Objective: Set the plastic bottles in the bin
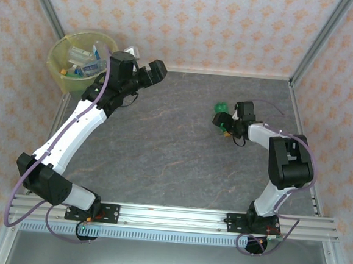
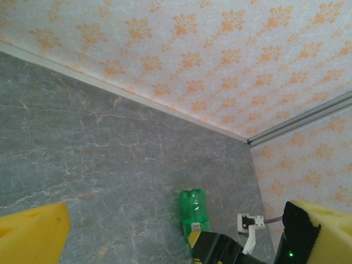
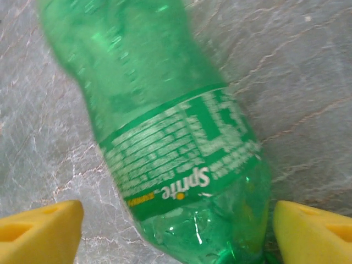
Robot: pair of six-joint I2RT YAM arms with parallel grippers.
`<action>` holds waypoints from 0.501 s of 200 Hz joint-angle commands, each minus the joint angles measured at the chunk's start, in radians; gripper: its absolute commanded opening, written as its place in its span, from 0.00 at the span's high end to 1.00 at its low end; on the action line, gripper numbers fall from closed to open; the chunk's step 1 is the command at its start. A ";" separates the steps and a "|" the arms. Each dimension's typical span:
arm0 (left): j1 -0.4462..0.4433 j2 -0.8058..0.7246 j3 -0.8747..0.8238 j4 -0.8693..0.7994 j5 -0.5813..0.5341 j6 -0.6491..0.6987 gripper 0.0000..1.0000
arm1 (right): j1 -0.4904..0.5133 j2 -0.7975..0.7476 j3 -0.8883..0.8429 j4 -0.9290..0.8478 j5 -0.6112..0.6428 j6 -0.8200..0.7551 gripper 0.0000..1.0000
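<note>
Green bottle [image 3: 181, 154]: cut off by the top and bottom edges in the right wrist view, so neither end is seen there. The upper half is blurred and the small label print is not legible.

Right gripper [image 3: 177, 234]: the jaws' pads [image 3: 41, 231] are cropped by the bottom corners. The jaws have not yet closed on the bottle.

Top view: most of the bottle is covered by this gripper, just right of the desk's [image 1: 163, 149] centre.

Left wrist view: the bottle's near end is hidden behind the right gripper's dark body. The pads of the left gripper [image 2: 181, 234] are cropped by the bottom edge.

Bin [image 1: 58, 67], at the desk's far left corner: the right side of the rim is hidden by the left arm [image 1: 85, 122]. The contents are too small to be counted.
</note>
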State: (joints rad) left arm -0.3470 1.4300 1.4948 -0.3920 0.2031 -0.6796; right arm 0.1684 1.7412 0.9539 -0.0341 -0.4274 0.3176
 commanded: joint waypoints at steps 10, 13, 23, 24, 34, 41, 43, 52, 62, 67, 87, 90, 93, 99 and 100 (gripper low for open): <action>0.000 -0.012 -0.001 0.000 0.016 0.009 0.01 | 0.023 0.023 -0.007 0.000 0.032 -0.039 0.19; 0.000 -0.014 -0.002 -0.002 0.016 0.009 0.01 | 0.025 0.023 -0.007 0.000 0.037 -0.040 0.20; 0.000 -0.015 -0.004 -0.003 0.015 0.009 0.01 | 0.036 0.027 -0.013 -0.001 0.057 -0.047 0.23; 0.001 -0.015 -0.003 -0.003 0.015 0.009 0.01 | 0.036 0.028 -0.013 -0.001 0.059 -0.047 0.24; 0.001 -0.018 -0.007 -0.005 0.012 0.008 0.01 | 0.045 0.033 -0.019 -0.004 0.083 -0.053 0.28; 0.000 -0.021 -0.009 -0.006 0.012 0.007 0.01 | 0.050 0.034 -0.022 -0.004 0.097 -0.055 0.31; 0.000 -0.021 -0.011 -0.006 0.012 0.006 0.01 | 0.051 0.034 -0.023 -0.004 0.101 -0.056 0.32; 0.000 -0.025 -0.016 -0.005 0.012 0.005 0.01 | 0.057 0.035 -0.026 -0.006 0.119 -0.057 0.37; 0.002 -0.027 -0.018 -0.004 0.012 0.003 0.01 | 0.061 0.030 -0.031 -0.005 0.136 -0.054 0.40; 0.001 -0.029 -0.019 -0.003 0.012 0.002 0.01 | 0.062 0.026 -0.035 -0.002 0.145 -0.051 0.42; 0.000 -0.030 -0.023 0.000 0.013 -0.003 0.01 | 0.066 0.018 -0.040 -0.001 0.168 -0.045 0.54; 0.001 -0.031 -0.023 0.001 0.015 -0.004 0.01 | 0.066 0.016 -0.040 -0.001 0.169 -0.045 0.55; 0.000 -0.032 -0.022 0.002 0.016 -0.005 0.01 | 0.066 0.015 -0.040 -0.001 0.173 -0.044 0.57; 0.001 -0.032 -0.025 0.005 0.020 -0.007 0.01 | 0.067 0.009 -0.042 0.001 0.177 -0.042 0.59; 0.001 -0.032 -0.025 0.005 0.020 -0.007 0.01 | 0.068 0.007 -0.043 0.002 0.177 -0.041 0.60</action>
State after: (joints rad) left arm -0.3470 1.4258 1.4807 -0.3946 0.2035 -0.6819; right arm 0.2295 1.7626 0.9276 -0.0360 -0.3161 0.2737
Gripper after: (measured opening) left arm 0.990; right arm 0.456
